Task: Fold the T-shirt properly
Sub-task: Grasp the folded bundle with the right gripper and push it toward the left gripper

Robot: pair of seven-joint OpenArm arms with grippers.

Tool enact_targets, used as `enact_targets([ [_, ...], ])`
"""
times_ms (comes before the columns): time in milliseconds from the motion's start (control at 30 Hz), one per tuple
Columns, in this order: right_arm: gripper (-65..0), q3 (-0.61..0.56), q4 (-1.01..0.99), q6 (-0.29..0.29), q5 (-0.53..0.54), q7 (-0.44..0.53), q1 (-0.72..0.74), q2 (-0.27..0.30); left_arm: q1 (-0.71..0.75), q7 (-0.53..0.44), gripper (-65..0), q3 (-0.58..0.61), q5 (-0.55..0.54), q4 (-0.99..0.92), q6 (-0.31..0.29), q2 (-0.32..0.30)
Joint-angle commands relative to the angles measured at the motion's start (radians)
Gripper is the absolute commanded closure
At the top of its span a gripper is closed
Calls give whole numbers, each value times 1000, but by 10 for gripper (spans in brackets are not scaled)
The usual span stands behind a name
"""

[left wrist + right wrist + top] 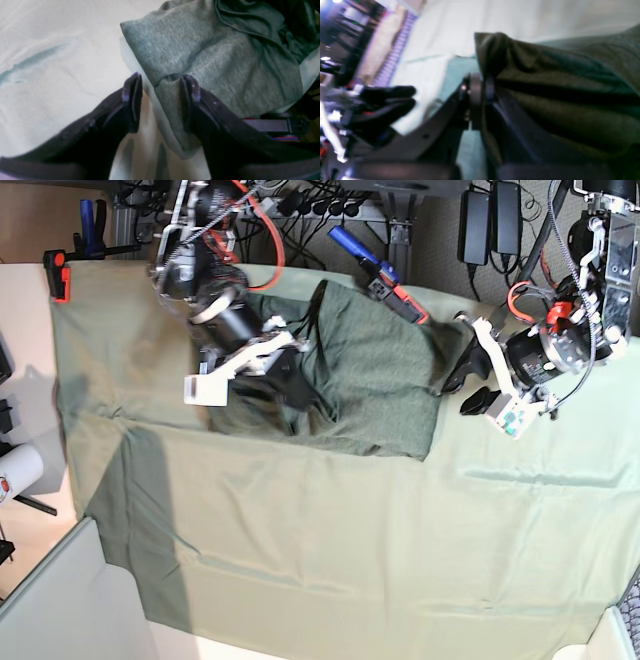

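Pale green cloth (350, 550) drapes the table, and on its far half lies the T-shirt (375, 370), a dark olive heathered knit bunched into a rough block with a sharp corner pointing toward the near right in the base view. Its left part is rumpled and lifted where the right claw (285, 365) has it; the right wrist view shows that claw (480, 92) clamped closed on a gathered fold of the T-shirt (557, 100), the fabric stretching away from the jaws in deep creases. At the other end, the left claw (462, 380) sits just off the shirt's right edge. From the left wrist camera its jaws stand apart, the left claw (161, 77) straddling a folded edge of the T-shirt (200, 57), with one finger (191, 87) hovering above the knit and the other over the cloth (62, 87). Cables and power bricks (490, 220) crowd the dark strip behind the table, and an orange clamp (60, 275) grips the cloth's far left corner.
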Motion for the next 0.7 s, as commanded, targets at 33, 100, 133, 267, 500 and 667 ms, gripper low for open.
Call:
enact_targets([
  [33,0,-43,23,5,11,25,10,-33,-8,-18,-278,-3,-16,16,-8,-3],
  [100,0,-89,24,5,-1,34,10,-66,-8,-18,-278,-3,-16,16,-8,-4],
  [133,0,-112,24,5,-4,40,10,-81,-8,-18,-278,-3,-16,16,-8,-4],
  [267,0,-192,24,4,-53,58,10,-134,-8,-18,-278,-3,-21,16,-8,-3],
  [500,0,-309,24,4,-130,111,13,-134,-5,-18,-278,-3,-24,16,-8,-3],
  [667,0,-353,24,5,-140,128,13,-134,-6,-18,-278,-3,-36,16,-8,-4],
])
